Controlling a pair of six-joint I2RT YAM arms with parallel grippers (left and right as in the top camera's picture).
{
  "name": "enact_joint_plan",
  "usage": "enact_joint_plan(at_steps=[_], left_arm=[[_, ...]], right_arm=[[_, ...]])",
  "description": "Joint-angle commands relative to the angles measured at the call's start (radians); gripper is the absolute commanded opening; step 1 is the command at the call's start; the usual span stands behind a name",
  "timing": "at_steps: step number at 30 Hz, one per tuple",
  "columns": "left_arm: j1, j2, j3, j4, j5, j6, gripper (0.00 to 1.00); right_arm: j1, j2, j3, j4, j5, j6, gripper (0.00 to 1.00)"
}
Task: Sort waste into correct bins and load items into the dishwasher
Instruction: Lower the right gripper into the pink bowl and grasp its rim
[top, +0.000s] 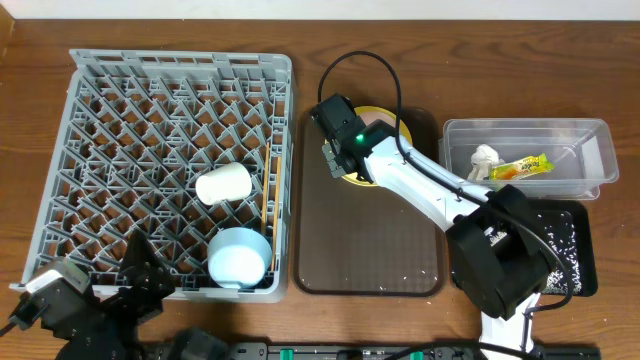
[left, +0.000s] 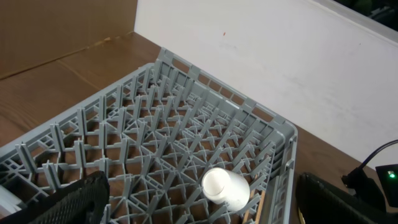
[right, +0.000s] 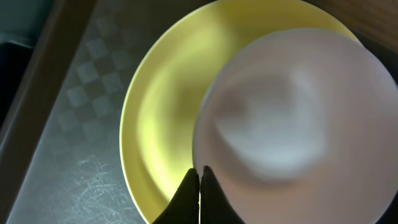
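right gripper (right: 199, 186): dark fingers closed to a thin slit at the rim of the smooth pinkish-white bowl, grip unclear | bowl sits on the glossy round yellow plate (right: 158, 118), on the textured brown tray (top: 370, 240) | left gripper (left: 202, 199): spread wide, empty, over the grey lattice rack (left: 186, 124)

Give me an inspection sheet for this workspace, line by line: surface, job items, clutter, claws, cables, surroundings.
Surface: wooden table; brown tray in the middle.
Job's things: cream cup, light blue bowl and chopsticks in the grey dish rack; pinkish bowl on the yellow plate at the tray's far end; tissue and wrapper in the clear bin; scraps in the black bin.
Clutter: nothing seen.
Claws: left claw open, by the rack's front left corner; right claw shut, tips at the bowl's rim over the plate.
Cables: black cable loops above the right wrist.
Surroundings: white wall behind the table.
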Motion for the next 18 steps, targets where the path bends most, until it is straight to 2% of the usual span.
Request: enact_joint_plan(at_steps=[1, 11, 12, 15, 18], left_arm=[[0.005, 0.000, 0.009, -0.003, -0.015, -0.002, 0.96], [0.005, 0.000, 0.009, -0.003, -0.015, -0.002, 0.96], [0.005, 0.000, 0.009, -0.003, -0.015, -0.001, 0.96], [0.005, 0.000, 0.009, -0.003, -0.015, -0.001, 0.96], [0.005, 0.000, 0.009, -0.003, -0.015, -0.001, 0.96]], right_arm=[[-0.002, 0.008, -0.002, 0.001, -0.002, -0.001, 0.01], [-0.006, -0.153, 0.006, -0.010, -0.009, -0.009, 0.01], [-0.006, -0.162, 0.006, -0.010, -0.009, -0.009, 0.14], [-0.005, -0.164, 0.004, -0.019, -0.017, -0.009, 0.43], [-0.005, -0.135, -0.007, -0.039, -0.020, -0.009, 0.44]])
